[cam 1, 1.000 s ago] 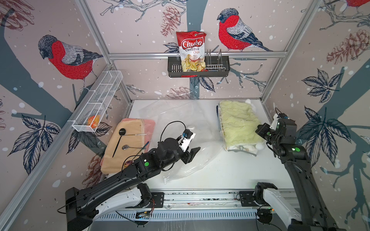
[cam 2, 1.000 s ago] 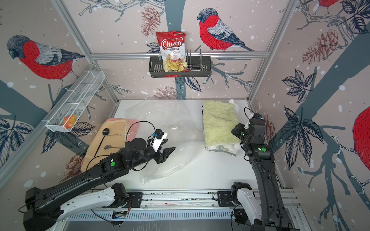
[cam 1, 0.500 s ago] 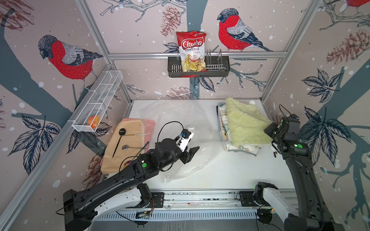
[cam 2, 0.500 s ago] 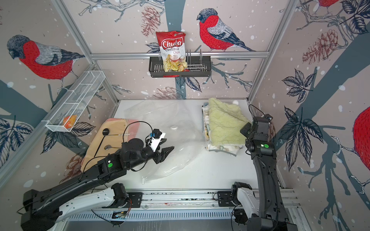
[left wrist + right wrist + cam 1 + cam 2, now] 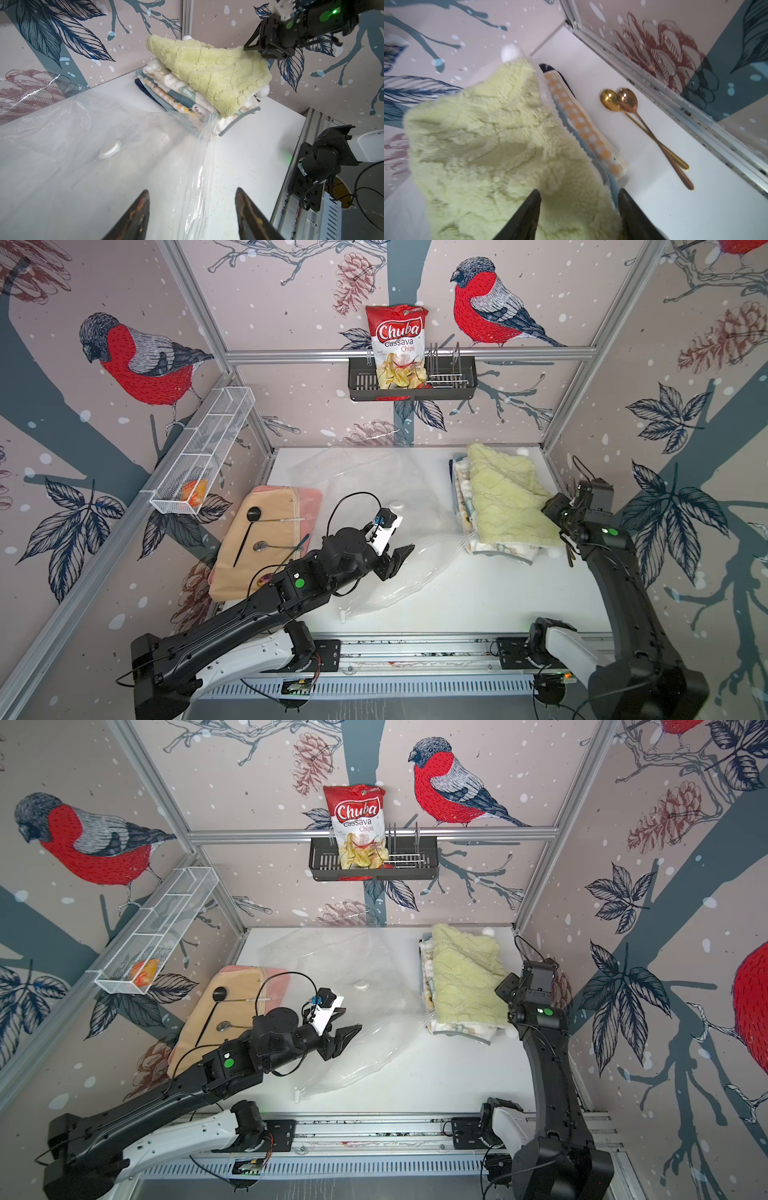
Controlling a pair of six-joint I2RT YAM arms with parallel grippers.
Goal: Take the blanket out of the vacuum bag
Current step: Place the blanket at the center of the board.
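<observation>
The right gripper has just spread apart, releasing the blanket at the tabletop's two o'clock, beside the empty vacuum bag, while the left gripper hovers apart.

The vacuum bag was thin clear plastic, glossy and creased, with a smooth matt white plastic cap on its face. Beside the bag, the blanket was pale green cloth with a deep, rough, fleecy pile, lying on folded soft printed cloths. Just beside the blanket lay two spoons of polished metal, one gold, one copper-toned, both mirror-glossy. The table under the blanket was smooth matt white. On the wall behind the blanket, a dark matt rack held a shiny foil chip packet.
</observation>
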